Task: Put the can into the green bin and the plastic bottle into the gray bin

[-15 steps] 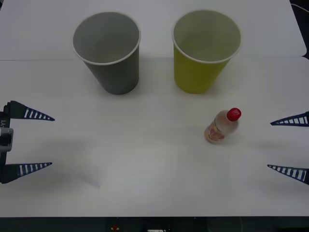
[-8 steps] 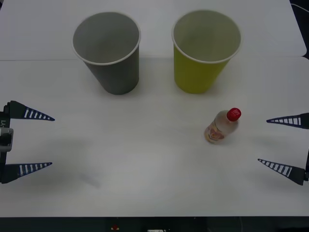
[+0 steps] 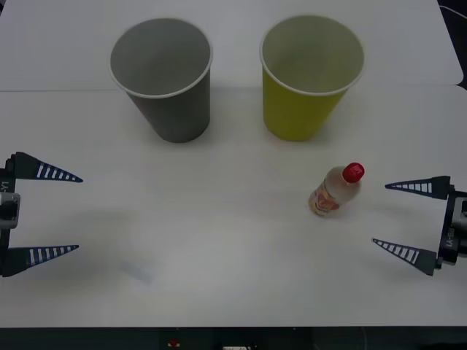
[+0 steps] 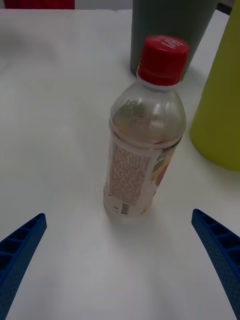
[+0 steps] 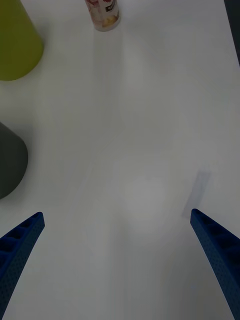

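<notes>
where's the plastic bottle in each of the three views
Front view: the plastic bottle stands upright right of centre, in front of the green bin.
Right wrist view: the bottle stands at the centre, just beyond the open right gripper.
Left wrist view: its base shows at the top edge.
Shared landmark: the green bin beside it.

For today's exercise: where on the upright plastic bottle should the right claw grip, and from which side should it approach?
Probably the plastic bottle at its labelled body, below the red cap, coming level from the robot's right. It stands upright, and the open right claw already faces it there.
</notes>
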Robot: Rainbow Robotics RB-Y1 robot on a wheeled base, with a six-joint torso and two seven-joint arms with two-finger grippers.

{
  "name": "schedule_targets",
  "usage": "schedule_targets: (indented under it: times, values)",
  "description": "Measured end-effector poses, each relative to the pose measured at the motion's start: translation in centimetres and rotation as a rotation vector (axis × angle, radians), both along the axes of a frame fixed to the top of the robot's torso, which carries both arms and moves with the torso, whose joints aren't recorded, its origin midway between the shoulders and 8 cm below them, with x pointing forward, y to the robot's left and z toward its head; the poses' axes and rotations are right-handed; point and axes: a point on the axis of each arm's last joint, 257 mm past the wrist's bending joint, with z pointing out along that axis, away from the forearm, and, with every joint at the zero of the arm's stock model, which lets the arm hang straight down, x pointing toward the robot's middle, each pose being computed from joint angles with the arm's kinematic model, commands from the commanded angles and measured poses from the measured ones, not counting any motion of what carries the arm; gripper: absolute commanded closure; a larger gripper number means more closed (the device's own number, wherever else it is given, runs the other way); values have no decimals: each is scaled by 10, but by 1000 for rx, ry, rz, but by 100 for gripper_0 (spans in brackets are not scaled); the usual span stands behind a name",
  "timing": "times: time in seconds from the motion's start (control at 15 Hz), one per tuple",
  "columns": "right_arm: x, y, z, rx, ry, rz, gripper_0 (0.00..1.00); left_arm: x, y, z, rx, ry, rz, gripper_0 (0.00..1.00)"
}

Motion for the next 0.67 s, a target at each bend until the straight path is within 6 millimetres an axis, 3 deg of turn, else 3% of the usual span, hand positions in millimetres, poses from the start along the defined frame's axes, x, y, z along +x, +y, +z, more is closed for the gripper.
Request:
schedule_targets:
  times: [0.67]
  values:
    - [27,31,-24,157,40,63,0,0,0,0,0,0,0,0]
